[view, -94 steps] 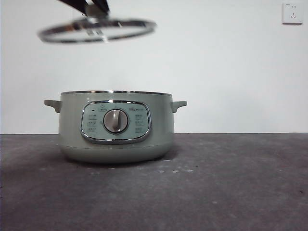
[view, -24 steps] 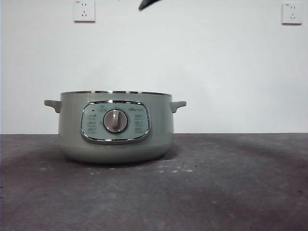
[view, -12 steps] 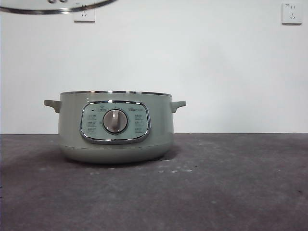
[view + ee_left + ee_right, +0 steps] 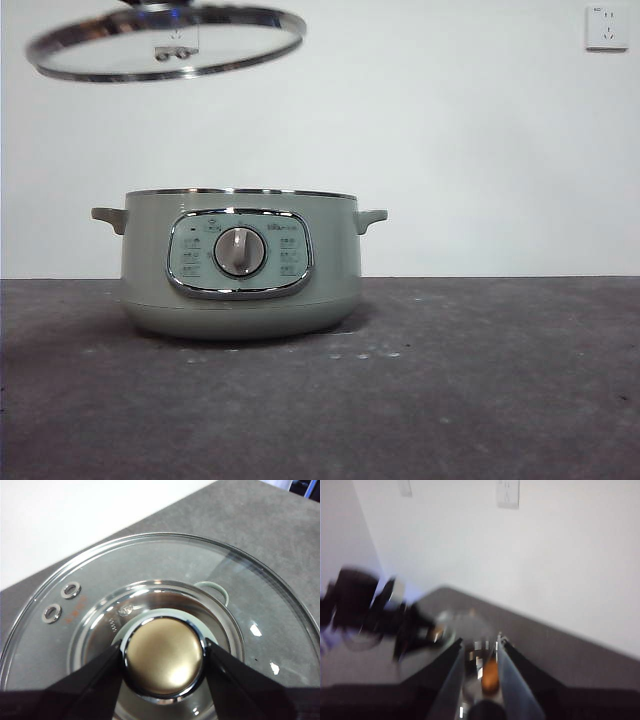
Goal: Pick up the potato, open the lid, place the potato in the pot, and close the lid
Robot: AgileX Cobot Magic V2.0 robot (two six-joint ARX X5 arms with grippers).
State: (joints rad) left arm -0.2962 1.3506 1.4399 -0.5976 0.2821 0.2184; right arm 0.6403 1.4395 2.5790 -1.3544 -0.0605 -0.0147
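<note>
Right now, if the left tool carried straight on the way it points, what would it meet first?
The left tool already grips the lid's knob; beyond the glass lies the pot, likely met first, though depth is unclear.

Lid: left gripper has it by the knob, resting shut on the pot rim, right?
Not quite. The left gripper does clamp the lid by its knob, but the lid hangs in the air above the pot, up and to one side, not on the rim. The front view shows the gap.

The lid [image 4: 166, 42] was clear glass with a shiny chrome rim; the pot [image 4: 240, 262] was smooth, satiny; the table [image 4: 480, 400] was matt, rough.
</note>
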